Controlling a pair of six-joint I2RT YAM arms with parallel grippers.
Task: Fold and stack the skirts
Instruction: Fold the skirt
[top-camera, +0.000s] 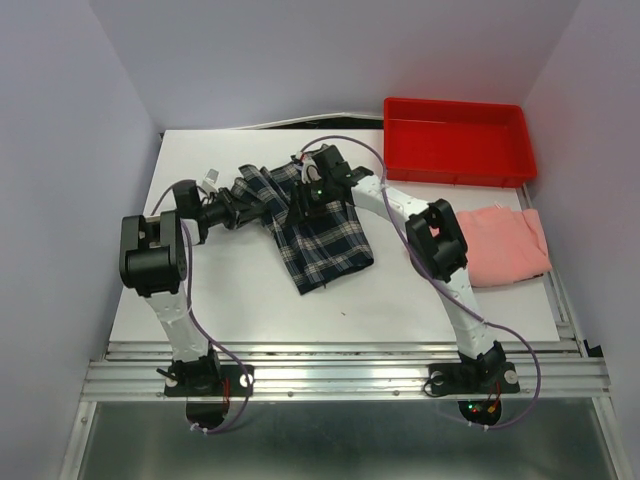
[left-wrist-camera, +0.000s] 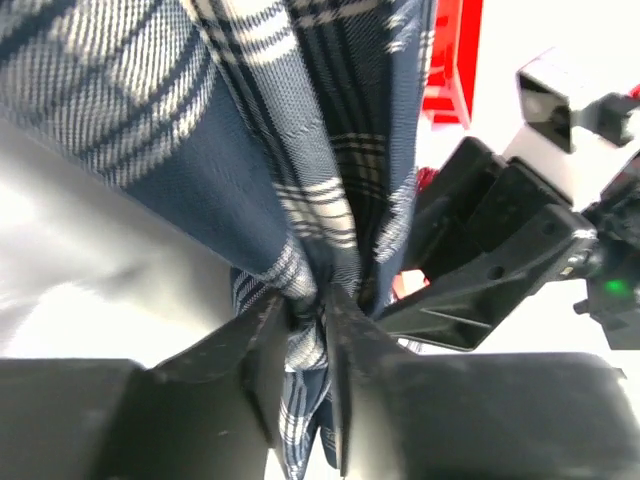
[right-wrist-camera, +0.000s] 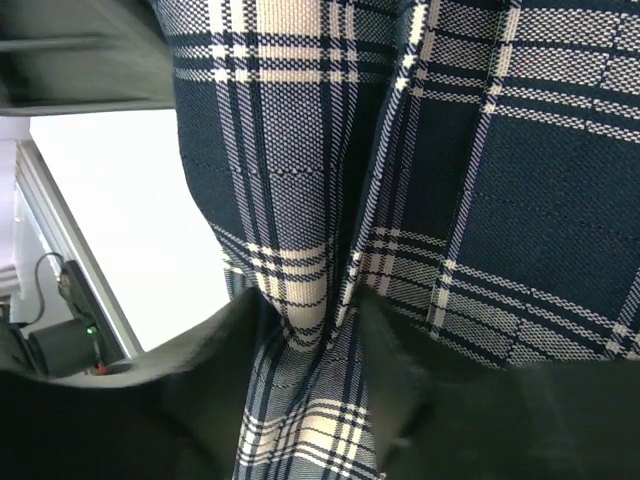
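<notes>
White tabletop (top-camera: 230, 300) lies under everything. Your left gripper (left-wrist-camera: 310, 302) pinches a bunched edge of the plaid skirt (left-wrist-camera: 250, 150). Your right gripper (right-wrist-camera: 310, 325) is closing on a fold just beside it, likely to raise that edge for folding while the rest drapes on the table. The pink skirt (top-camera: 505, 245) waits beyond your right arm (top-camera: 440, 245), near the red tray (top-camera: 455, 105).

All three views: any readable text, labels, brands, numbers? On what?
No readable text in any view.
plaid skirt: woven lines only, no label showing.
pink skirt: plain, no print.
red tray: no marking visible.
</notes>
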